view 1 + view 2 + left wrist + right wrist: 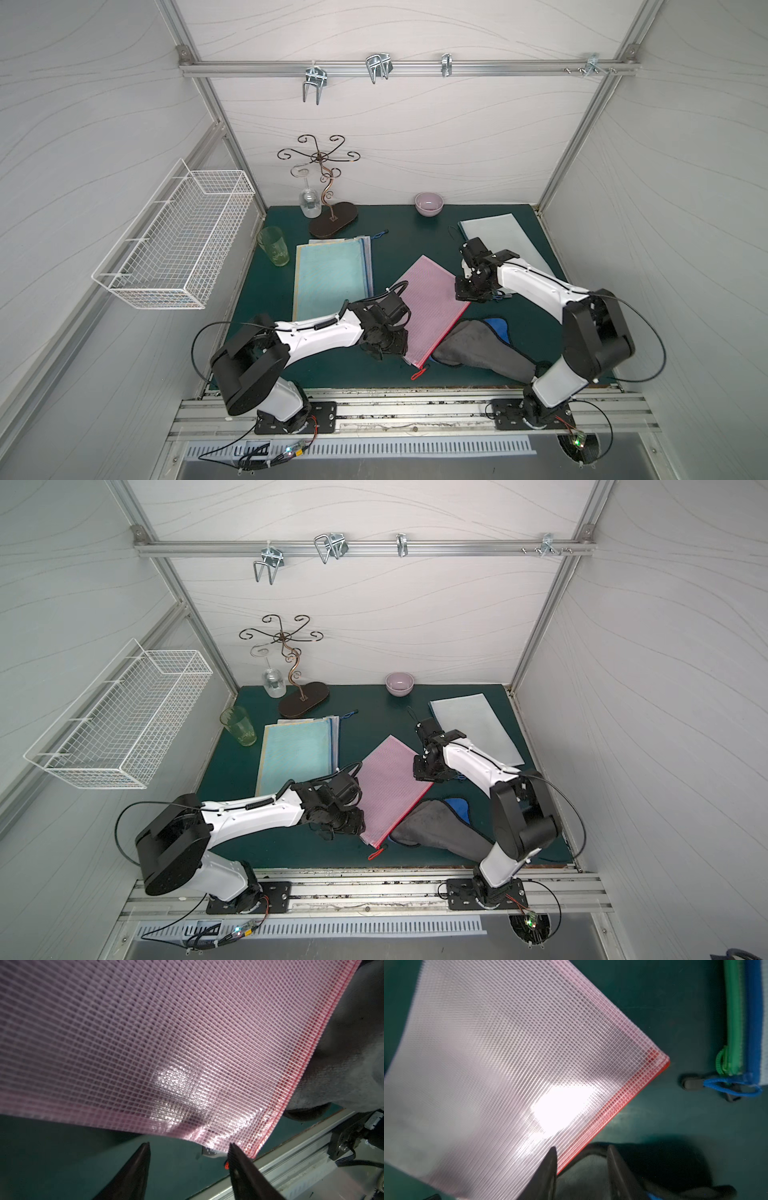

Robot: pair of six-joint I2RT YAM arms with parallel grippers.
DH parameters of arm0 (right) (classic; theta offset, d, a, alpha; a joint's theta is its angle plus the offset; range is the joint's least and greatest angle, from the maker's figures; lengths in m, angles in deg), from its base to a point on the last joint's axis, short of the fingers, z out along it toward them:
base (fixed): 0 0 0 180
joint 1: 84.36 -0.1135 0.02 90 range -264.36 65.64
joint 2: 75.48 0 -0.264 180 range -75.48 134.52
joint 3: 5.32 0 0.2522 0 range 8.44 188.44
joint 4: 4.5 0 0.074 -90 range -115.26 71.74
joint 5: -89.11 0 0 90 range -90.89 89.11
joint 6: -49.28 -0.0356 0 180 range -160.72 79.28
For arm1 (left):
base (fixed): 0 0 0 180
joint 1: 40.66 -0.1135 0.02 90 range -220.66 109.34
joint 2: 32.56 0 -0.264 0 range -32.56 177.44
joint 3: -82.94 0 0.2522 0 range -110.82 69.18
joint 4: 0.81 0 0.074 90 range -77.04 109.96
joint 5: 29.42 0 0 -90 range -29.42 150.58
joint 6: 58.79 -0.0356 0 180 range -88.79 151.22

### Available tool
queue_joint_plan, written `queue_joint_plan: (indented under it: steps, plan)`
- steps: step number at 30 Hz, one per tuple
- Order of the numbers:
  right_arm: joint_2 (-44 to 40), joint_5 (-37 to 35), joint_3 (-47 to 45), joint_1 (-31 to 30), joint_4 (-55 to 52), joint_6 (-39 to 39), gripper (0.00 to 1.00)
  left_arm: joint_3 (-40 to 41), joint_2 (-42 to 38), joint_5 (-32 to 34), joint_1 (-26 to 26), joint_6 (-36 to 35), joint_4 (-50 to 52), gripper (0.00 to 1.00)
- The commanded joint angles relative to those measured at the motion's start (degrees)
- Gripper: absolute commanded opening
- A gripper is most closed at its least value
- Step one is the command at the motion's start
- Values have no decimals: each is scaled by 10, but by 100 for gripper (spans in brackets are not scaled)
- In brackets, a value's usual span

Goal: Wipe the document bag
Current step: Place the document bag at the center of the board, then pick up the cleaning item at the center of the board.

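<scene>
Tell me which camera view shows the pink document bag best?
A top view: the pink document bag lies there nearly whole, with its red pull cord. The left wrist view shows only its mesh near one corner; the right wrist view shows another corner, partly washed out by glare.

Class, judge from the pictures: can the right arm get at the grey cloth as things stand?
Probably yes. The cloth lies beside the pink bag, close to the open right gripper. Only its edge sits under the bag; the rest lies bare.
</scene>
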Motion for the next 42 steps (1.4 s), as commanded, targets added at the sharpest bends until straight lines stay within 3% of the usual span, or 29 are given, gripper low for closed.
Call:
queue_joint_plan:
  steps: [1,10,20,24,30,34,37,40,41,42]
  plan:
    - [-35,5,-19,-4,-55,6,49,13,-43,43,-2,41,21,70]
    - [-114,74,-48,-6,-68,-24,62,69,-25,8,-57,145,-79,76]
    - [-145,86,-81,-6,-62,-30,62,168,-66,82,-66,278,-239,75]
    - [-149,88,-90,-5,-59,-34,62,189,-55,88,-66,306,-277,70]
    - [-153,88,-97,-4,-55,-41,62,198,-20,79,-68,321,-335,54]
    - [-159,71,-97,-4,-88,-47,62,201,-28,76,-68,320,-336,23]
    - [-162,64,-104,-8,-125,-52,75,206,-43,83,-67,319,-329,11]
    - [-162,70,-128,-21,-144,-62,79,201,-48,81,-68,308,-327,0]
    - [-165,69,-140,-27,-143,-68,90,197,-46,79,-67,303,-328,0]
    - [-165,69,-151,-30,-139,-72,91,193,-44,76,-68,298,-328,0]
